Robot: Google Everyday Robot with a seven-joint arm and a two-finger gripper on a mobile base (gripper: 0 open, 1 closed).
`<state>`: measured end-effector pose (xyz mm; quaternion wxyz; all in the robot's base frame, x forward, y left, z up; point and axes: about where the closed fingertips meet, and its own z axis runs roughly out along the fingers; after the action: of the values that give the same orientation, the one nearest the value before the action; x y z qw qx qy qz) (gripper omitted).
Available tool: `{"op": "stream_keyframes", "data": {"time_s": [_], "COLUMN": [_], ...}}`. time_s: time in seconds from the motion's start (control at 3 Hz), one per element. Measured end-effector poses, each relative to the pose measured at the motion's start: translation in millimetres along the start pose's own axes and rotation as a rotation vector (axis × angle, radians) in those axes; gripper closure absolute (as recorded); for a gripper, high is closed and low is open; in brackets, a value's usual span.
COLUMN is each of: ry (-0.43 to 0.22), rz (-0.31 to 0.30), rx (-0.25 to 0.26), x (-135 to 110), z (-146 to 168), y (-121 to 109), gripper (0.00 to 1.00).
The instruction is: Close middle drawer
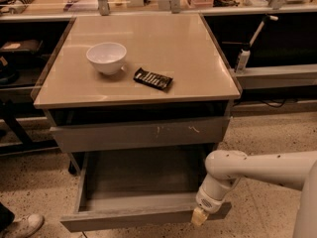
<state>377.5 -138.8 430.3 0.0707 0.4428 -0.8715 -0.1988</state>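
middle drawer (138, 217): matt grey wood | tabletop (188, 48): smooth, glossy | jaws at drawer front: pale plastic

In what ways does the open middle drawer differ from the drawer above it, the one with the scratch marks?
The middle drawer is pulled far out and shows its deep interior; the scratched drawer is pushed in, its interior hidden. The middle drawer's front is plain; the scratched drawer's front bears small pale marks. The pincer is at the right end of the middle drawer's front, away from the scratched drawer. Both are wide, grey and handle-less.
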Motion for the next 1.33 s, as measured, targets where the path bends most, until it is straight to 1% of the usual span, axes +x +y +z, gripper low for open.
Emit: {"op": "stream_keyframes", "data": {"time_s": [0.33,1.33], "ry": [0.000,0.000], "rz": [0.000,0.000], "rx": [0.000,0.000], "x": [0.0,0.0], "z": [0.0,0.1], "y": [0.0,0.0], "gripper": [0.81,0.11]}}
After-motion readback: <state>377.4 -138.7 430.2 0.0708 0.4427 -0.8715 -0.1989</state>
